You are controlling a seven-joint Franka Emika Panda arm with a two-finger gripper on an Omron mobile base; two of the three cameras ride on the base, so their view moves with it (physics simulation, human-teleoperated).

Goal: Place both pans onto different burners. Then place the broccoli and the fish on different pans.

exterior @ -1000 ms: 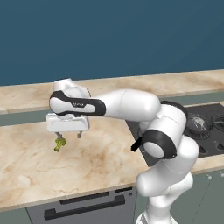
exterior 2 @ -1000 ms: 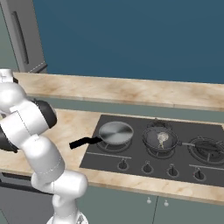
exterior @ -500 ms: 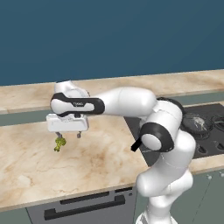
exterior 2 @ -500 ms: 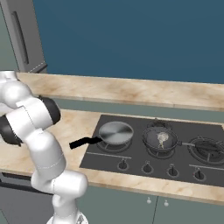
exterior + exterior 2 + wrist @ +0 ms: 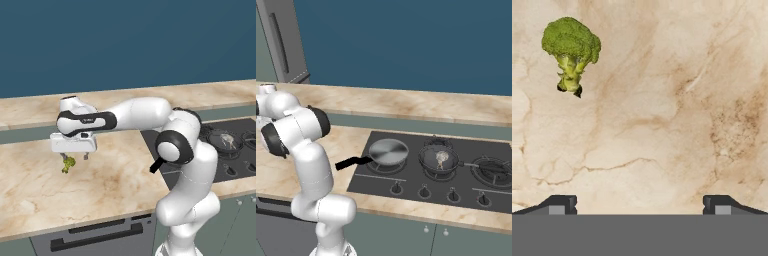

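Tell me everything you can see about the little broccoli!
The broccoli is one small floret with a bumpy, dark green top and a pale yellow-green stem. In the hand view it lies on the beige marbled counter, off to one side, not between the fingertips. In the left base view it sits just under the open gripper, by one finger. It does not touch that finger.
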